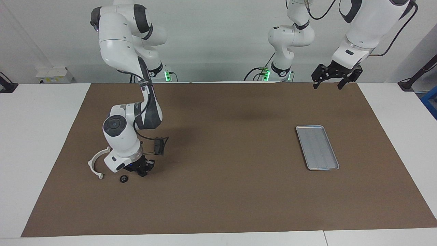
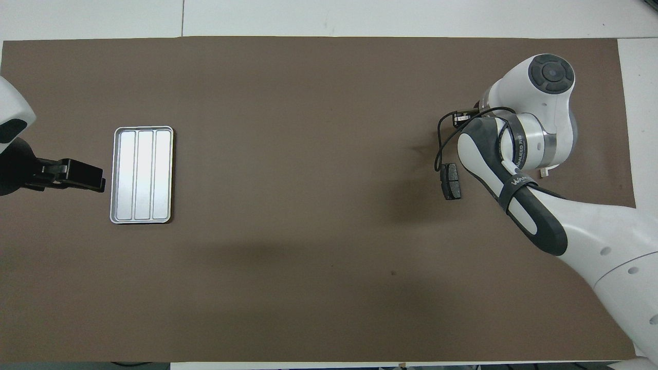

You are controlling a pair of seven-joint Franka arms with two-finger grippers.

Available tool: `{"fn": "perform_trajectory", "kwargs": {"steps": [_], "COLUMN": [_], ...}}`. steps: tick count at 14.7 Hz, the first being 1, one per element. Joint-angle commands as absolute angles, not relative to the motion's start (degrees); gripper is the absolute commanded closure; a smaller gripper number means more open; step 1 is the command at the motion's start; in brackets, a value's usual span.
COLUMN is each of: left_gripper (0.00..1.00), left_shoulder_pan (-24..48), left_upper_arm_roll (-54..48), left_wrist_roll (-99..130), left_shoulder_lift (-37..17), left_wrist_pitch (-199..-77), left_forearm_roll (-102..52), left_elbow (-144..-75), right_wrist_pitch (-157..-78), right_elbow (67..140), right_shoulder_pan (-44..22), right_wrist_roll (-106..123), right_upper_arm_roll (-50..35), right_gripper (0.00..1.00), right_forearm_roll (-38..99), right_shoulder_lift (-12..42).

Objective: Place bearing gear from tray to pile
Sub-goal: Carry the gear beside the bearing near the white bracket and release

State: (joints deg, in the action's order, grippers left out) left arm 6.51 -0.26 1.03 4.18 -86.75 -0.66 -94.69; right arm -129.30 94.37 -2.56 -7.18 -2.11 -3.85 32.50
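Note:
The silver-grey tray (image 1: 316,147) lies empty toward the left arm's end of the mat and also shows in the overhead view (image 2: 142,174). A small black round bearing gear (image 1: 124,178) lies on the mat beside the white curved arc (image 1: 96,163). My right gripper (image 1: 143,169) is low over the mat, right beside the gear and apart from it. One dark grey brake-pad piece (image 1: 158,145) lies nearer to the robots (image 2: 452,181). My left gripper (image 1: 334,78) is open and empty, raised near its base, and in the overhead view (image 2: 97,181) it sits beside the tray.
The brown mat (image 1: 222,191) covers most of the white table. The right arm's forearm and wrist (image 2: 519,149) hide the gear and most of the arc from above. A black cable (image 2: 440,149) loops from the right wrist over the pad.

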Motion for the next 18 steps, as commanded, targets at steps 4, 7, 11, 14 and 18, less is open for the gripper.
{"fn": "perform_trajectory", "kwargs": {"steps": [4,7,11,14,18], "left_gripper": [0.0,0.0,0.0,0.0,0.0], "left_shoulder_pan": [6.94,6.94,6.94,6.94,6.94], "left_upper_arm_roll": [0.18,0.18,0.18,0.26,0.26], "left_wrist_roll": [0.18,0.26,0.35,0.26,0.26], "left_shoulder_lift": [5.36,5.27,5.27,5.27,5.27], "left_wrist_pitch": [-87.8,-88.24,-88.59,-88.59,-88.59], "left_forearm_roll": [-1.41,-1.41,-1.41,-1.41,-1.41], "left_elbow": [-95.89,-95.89,-95.89,-95.89,-95.89], "right_wrist_pitch": [-129.82,-127.02,-122.87,-122.78,-122.35], "right_elbow": [95.36,94.92,94.75,94.83,95.27], "right_shoulder_pan": [-2.11,-2.55,-2.11,-1.5,-1.23], "right_wrist_roll": [-8.09,-8.09,-7.82,-7.65,-7.3], "right_upper_arm_roll": [-2.64,-2.55,-2.55,-2.64,-2.64], "right_gripper": [0.0,0.0,0.0,0.0,0.0], "right_forearm_roll": [-3.6,-3.69,-3.69,-3.78,-3.6], "right_shoulder_lift": [31.29,28.75,25.14,24.79,24.26]}}
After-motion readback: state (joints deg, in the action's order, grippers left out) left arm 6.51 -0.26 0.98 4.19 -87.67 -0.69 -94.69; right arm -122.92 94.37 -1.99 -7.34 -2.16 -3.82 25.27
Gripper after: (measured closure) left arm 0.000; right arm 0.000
